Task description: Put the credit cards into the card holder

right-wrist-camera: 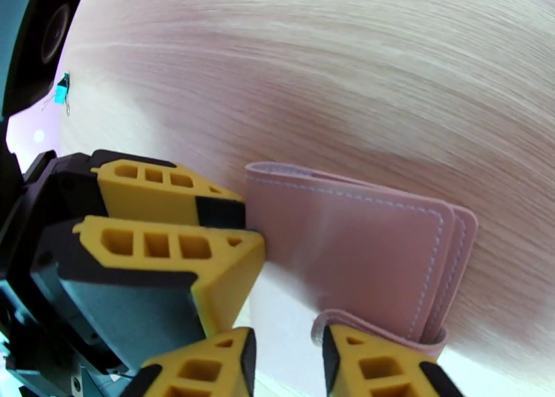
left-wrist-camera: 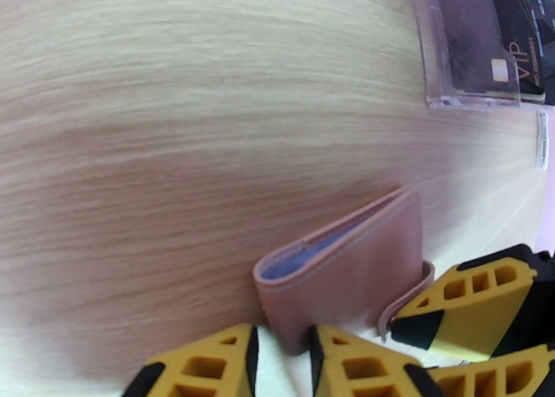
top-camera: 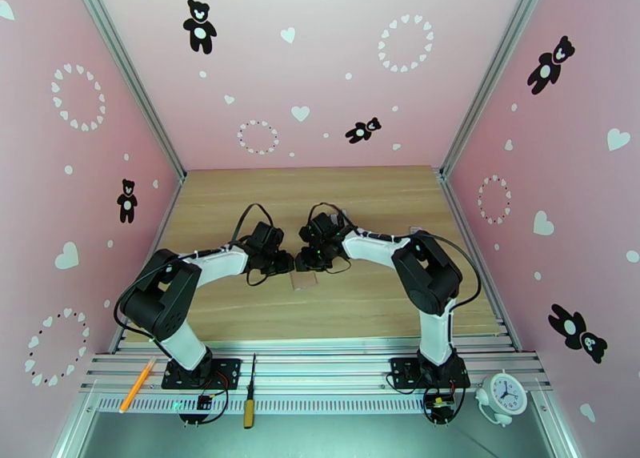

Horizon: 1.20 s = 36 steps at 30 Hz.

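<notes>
We see left pincer (left-wrist-camera: pixel 281 341) clamped on card holder (left-wrist-camera: pixel 354 266) edge, holder upright on wooden surface (left-wrist-camera: pixel 173 148) — right pincer (right-wrist-camera: pixel 288 353) parted, its fingertip (right-wrist-camera: pixel 364 353) at the snap tab (right-wrist-camera: pixel 331 318).

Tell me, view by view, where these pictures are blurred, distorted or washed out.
Top external: sharp and evenly lit, walls splayed by the wide lens. Left wrist: table grain smeared, card holder fairly crisp. Right wrist: card holder stitching sharp, table bleached white toward the bottom edge.

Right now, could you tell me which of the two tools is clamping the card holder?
The left tool: its jaws pinch the card holder's edge, whereas the right tool's jaws stand apart beside the snap tab.
</notes>
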Available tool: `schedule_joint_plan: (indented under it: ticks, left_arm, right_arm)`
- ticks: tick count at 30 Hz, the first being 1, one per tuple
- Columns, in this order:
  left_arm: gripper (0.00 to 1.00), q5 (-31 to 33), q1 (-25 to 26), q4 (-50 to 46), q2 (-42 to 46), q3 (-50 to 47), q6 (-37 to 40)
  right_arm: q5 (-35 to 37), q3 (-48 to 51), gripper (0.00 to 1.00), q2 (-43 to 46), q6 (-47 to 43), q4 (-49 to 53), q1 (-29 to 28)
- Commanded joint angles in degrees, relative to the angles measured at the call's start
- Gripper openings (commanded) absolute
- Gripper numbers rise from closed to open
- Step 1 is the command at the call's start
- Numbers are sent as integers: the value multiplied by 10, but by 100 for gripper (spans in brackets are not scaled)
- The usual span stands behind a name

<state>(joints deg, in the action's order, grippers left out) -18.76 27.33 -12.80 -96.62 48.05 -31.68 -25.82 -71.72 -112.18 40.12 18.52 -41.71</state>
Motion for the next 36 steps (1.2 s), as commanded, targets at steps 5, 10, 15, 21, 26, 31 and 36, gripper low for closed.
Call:
schedule_joint_plan:
  ticks: [5,10,15,21,26,31,36]
  left_arm:
    - [29,-16,-19,11,-13,-4,1]
    - [29,-15,-21,9,-14,-2,2]
    - [29,-18,-21,7,-16,7,2]
    - [28,-19,-21,6,-23,12,5]
    - [28,-17,-21,5,-26,13,7]
    - [28,-14,-22,6,-28,14,9]
    - [29,1,-21,-4,-40,25,22]
  right_arm:
    - [38,18,22,39,15,20,6]
    - [28,16,4,32,20,11,6]
    - [20,9,0,20,24,4,0]
    - [18,0,0,4,26,-2,-4]
    - [19,-6,0,-9,27,-2,-6]
    - [19,-11,0,-35,24,1,-5]
    - [22,-6,0,-31,23,4,-5]
